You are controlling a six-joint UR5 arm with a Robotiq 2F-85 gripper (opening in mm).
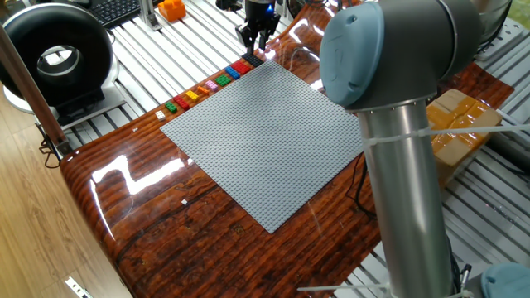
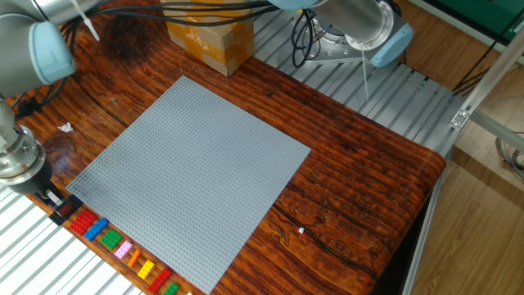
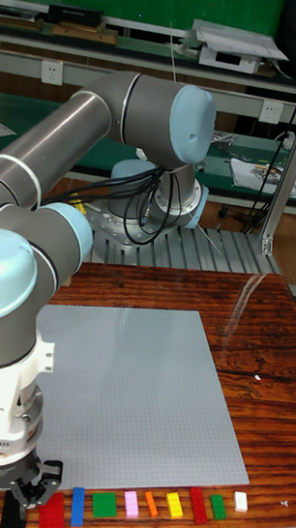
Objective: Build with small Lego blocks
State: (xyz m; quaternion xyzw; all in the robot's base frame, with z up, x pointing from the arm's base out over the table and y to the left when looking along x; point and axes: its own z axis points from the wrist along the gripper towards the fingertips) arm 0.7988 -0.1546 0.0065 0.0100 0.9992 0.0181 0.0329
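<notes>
A row of small Lego blocks (image 3: 131,504) lies along the edge of the grey baseplate (image 3: 122,393), running from black (image 3: 12,517) through red, blue, green, pink, orange and yellow to white. The same blocks (image 2: 110,239) (image 1: 211,83) show in both fixed views. My gripper (image 3: 31,484) hovers just above the black and red end of the row, pointing down. Its fingers stand apart and nothing is between them. The gripper (image 2: 51,197) sits beside the black block (image 2: 62,213), and the gripper (image 1: 257,37) is at the baseplate's (image 1: 265,132) far corner.
A cardboard box (image 2: 209,37) stands beyond the baseplate (image 2: 192,164). A black round device (image 1: 54,58) and an orange object (image 1: 171,9) sit on the slatted metal surface. The arm's thick column (image 1: 397,149) rises at the table's right. Small white scraps (image 2: 65,128) lie on the wood.
</notes>
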